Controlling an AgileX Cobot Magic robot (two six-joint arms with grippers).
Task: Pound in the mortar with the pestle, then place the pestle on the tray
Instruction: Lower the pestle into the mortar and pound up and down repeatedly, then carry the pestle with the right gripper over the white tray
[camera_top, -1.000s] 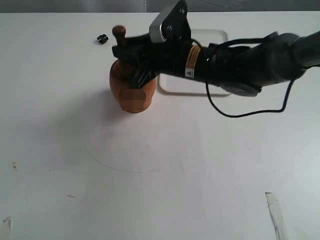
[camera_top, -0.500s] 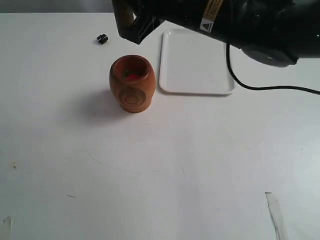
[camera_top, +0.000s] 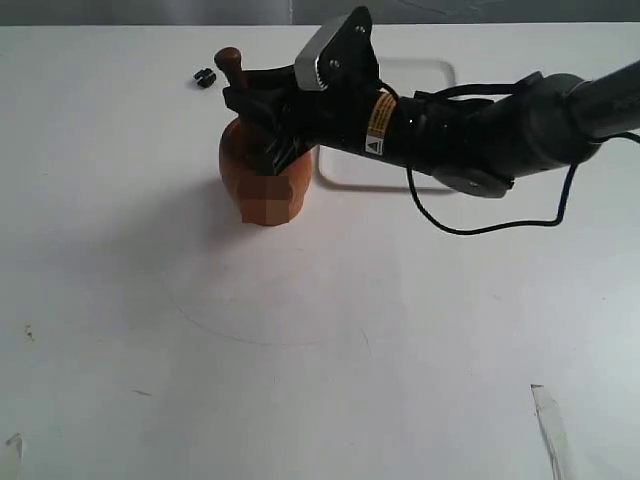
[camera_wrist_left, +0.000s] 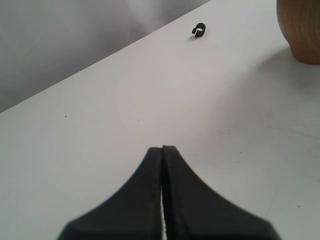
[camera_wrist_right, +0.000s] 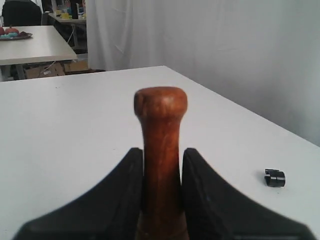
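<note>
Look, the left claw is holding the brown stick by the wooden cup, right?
No, the right claw holds the brown stick by the wooden cup; the right wrist view shows it. The left claw is shut on nothing.

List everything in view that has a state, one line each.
right gripper, shut on the pestle.
left gripper, shut, holding nothing.
pestle, near upright, knob up, clamped over the mortar.
mortar, upright on the table, mouth covered by the right gripper.
tray, flat on the table, partly hidden by the arm.
black clip, lying loose on the table, apart from the mortar.
</note>
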